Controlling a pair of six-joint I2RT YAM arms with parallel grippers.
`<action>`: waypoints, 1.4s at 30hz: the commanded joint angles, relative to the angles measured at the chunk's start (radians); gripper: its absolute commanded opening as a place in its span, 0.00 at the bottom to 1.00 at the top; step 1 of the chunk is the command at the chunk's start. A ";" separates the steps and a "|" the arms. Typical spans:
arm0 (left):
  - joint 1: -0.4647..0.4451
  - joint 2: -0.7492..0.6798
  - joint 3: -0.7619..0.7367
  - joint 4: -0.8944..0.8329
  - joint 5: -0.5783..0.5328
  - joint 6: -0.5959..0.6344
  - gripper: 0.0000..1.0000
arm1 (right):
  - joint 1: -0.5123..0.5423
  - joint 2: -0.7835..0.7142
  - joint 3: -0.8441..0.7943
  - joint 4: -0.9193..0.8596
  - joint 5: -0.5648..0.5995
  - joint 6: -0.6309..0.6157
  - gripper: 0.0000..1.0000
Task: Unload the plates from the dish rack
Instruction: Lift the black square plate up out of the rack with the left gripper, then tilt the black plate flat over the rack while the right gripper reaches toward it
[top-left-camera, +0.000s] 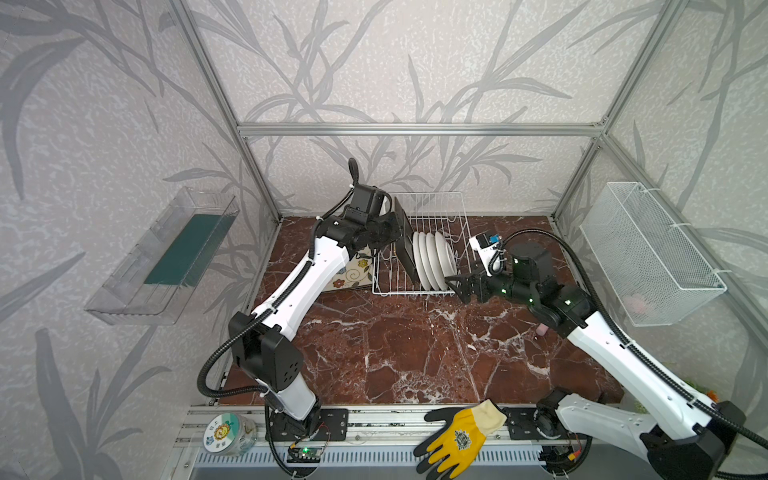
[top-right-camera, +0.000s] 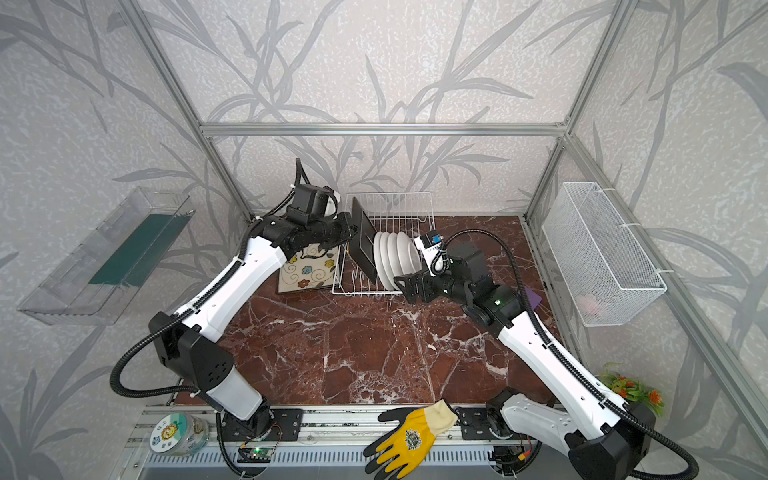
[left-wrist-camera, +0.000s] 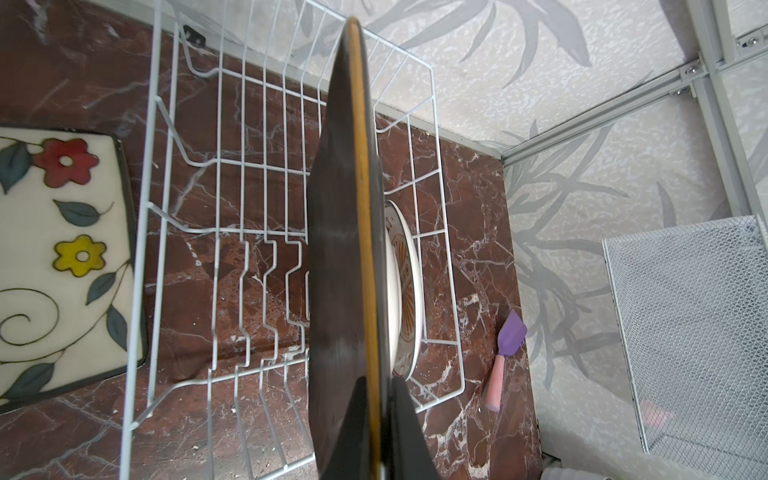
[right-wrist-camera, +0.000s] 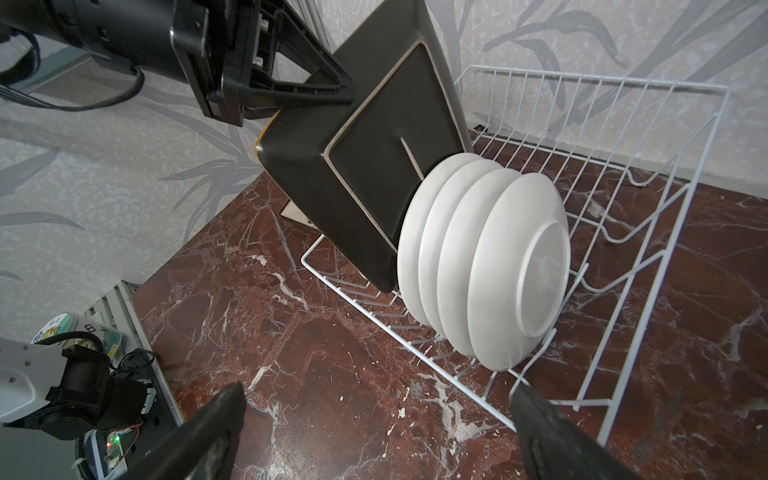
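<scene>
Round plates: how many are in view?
4. The round plates stand on edge in one row in the rack, right next to the square plate; no more seem hidden.

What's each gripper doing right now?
Left gripper: closed, holding the black-backed square plate.
Right gripper: open, holding nothing.

A red-brown marble tabletop (top-left-camera: 415, 353) veined in white forms the floor. On the left wall hangs a clear plastic tray (top-left-camera: 124, 303) with a dark green sheet (top-left-camera: 187, 251) inside. On the right wall is a fine white mesh basket (top-left-camera: 648, 249) holding something pink (top-left-camera: 636, 303) (too blurred to name). A yellow-and-black glove (top-left-camera: 459, 436) lies across the front rail, well apart from a round tin (top-left-camera: 226, 434) with a sunflower label. A purple spatula (left-wrist-camera: 503, 361) with a pink handle lies on the marble near the right wall. Orange-flowered foliage (top-right-camera: 631, 388) sits front right.
</scene>
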 joint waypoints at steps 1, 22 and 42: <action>-0.003 -0.084 0.067 0.105 -0.024 0.036 0.00 | 0.003 -0.024 -0.003 0.027 0.025 0.022 0.99; -0.007 -0.235 -0.029 0.309 -0.056 0.397 0.00 | -0.012 -0.001 0.050 -0.033 0.061 0.091 0.99; -0.029 -0.403 -0.232 0.417 -0.084 0.994 0.00 | -0.179 0.112 0.168 -0.085 -0.140 0.382 0.99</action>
